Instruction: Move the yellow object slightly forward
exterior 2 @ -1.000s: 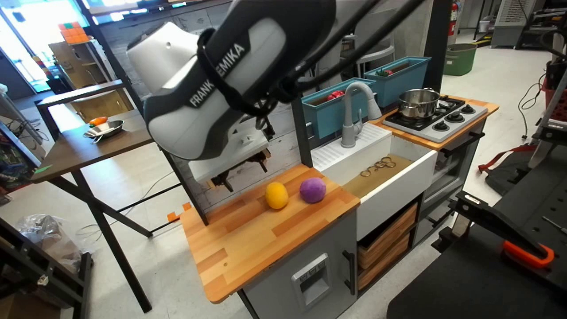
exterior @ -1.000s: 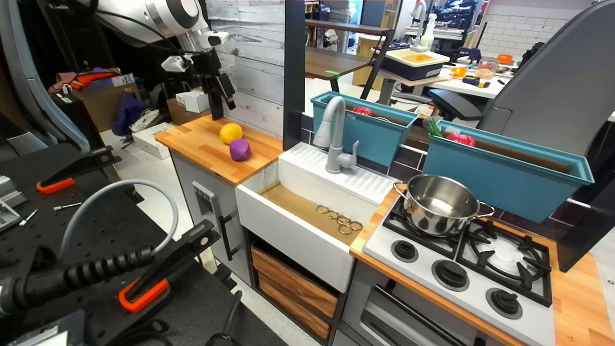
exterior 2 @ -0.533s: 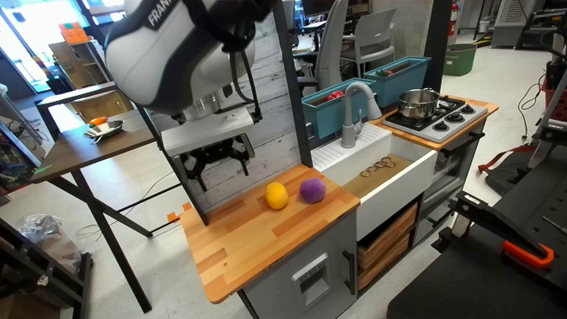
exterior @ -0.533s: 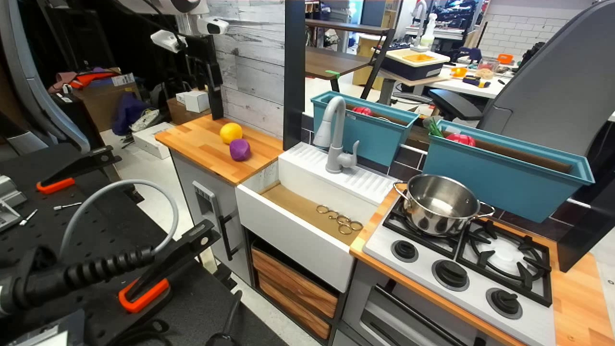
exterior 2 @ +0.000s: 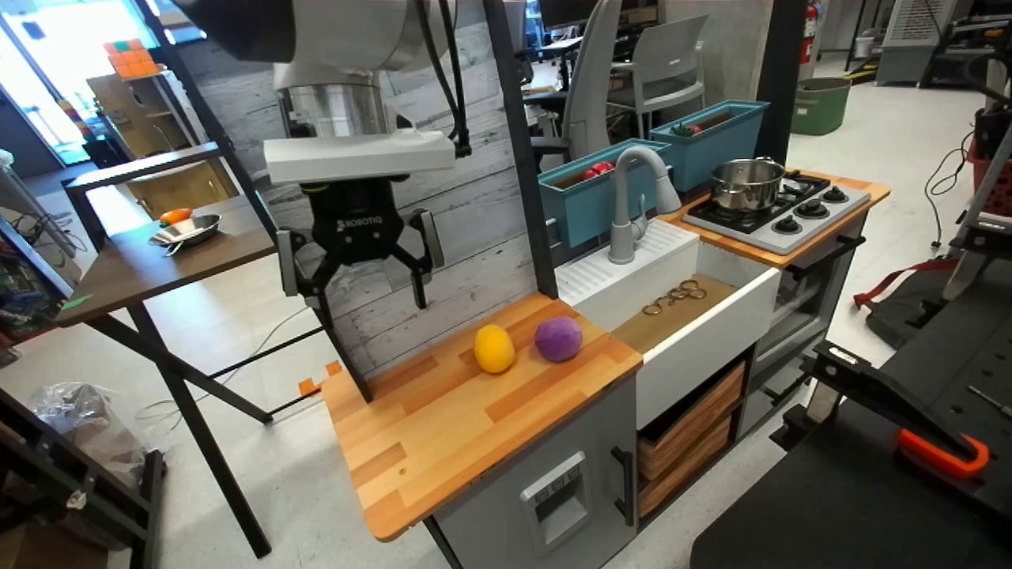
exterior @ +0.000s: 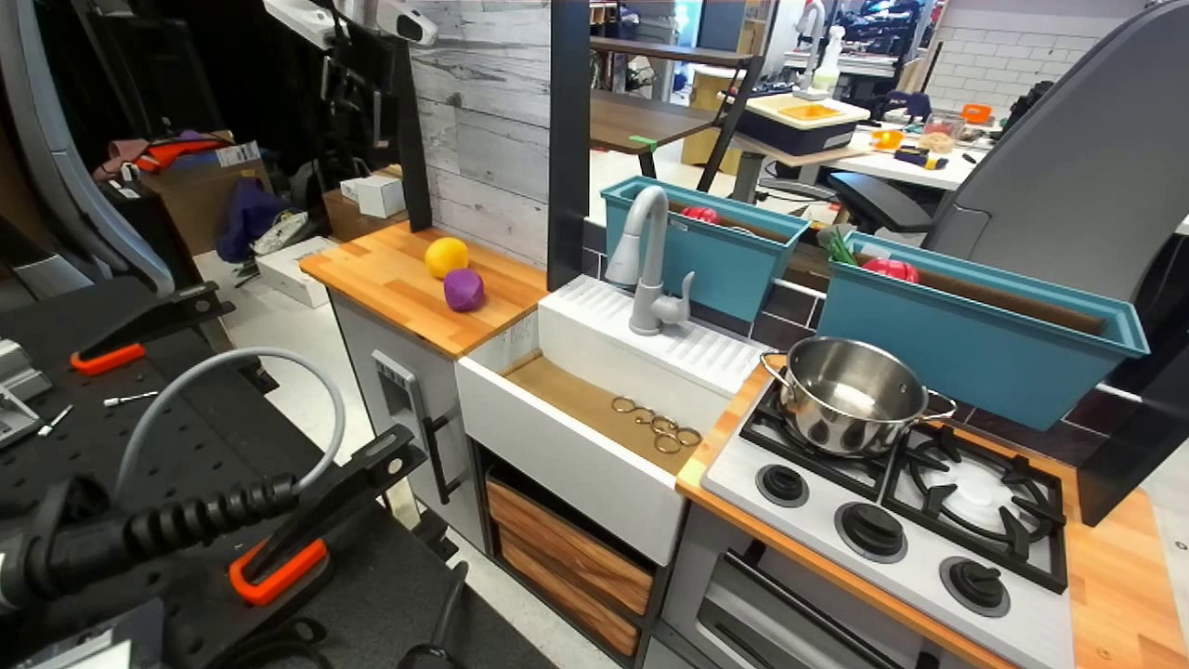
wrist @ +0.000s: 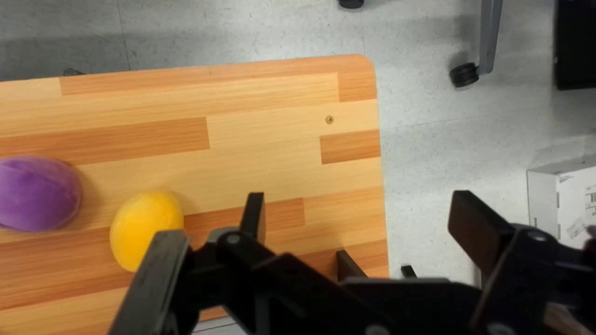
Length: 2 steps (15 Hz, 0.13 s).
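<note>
The yellow object is a rounded lemon-like toy on the wooden counter, seen in both exterior views (exterior: 447, 257) (exterior 2: 494, 348). In the wrist view the yellow object (wrist: 142, 228) lies left of the jaws, its lower right edge partly hidden by a gripper link. My gripper hangs above the counter, pointing down, in both exterior views (exterior: 353, 104) (exterior 2: 370, 304). Its fingers are spread wide with nothing between them, as the wrist view also shows for the gripper (wrist: 358, 202). It is apart from the yellow object, above and to its left in both exterior views.
A purple ball (exterior 2: 558, 340) sits beside the yellow object. The wooden counter (exterior 2: 443, 442) ends at a white sink (exterior 2: 704, 316) with a grey faucet (exterior 2: 622, 213). A grey plank wall (exterior 2: 490, 261) and a black post (exterior 2: 522, 150) stand behind. A steel pot (exterior 2: 747, 183) is on the stove.
The arm and gripper have swung left and up, away from the yellow object, and the gripper has turned from tilted to pointing straight down. The yellow object and purple ball have not moved.
</note>
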{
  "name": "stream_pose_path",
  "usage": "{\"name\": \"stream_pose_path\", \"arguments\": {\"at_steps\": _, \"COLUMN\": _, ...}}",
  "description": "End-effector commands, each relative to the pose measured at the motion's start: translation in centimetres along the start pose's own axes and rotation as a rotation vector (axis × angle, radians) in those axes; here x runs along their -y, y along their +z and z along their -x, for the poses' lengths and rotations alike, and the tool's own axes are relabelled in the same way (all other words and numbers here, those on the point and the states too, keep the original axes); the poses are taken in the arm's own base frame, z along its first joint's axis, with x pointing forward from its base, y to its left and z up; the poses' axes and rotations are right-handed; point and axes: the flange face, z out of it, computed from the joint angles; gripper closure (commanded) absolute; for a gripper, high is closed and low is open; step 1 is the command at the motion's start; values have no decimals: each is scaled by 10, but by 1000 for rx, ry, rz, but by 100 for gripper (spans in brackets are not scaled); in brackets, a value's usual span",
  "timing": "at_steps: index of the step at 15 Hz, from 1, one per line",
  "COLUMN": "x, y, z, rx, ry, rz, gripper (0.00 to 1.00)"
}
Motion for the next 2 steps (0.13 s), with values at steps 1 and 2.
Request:
{"name": "stream_pose_path", "arguments": {"at_steps": 1, "x": 0, "y": 0, "z": 2, "rx": 8, "ry": -3, "rz": 1, "gripper": 0}}
{"name": "stream_pose_path", "arguments": {"at_steps": 2, "x": 0, "y": 1, "z": 4, "rx": 14, "ry": -5, "rz": 4, "gripper": 0}}
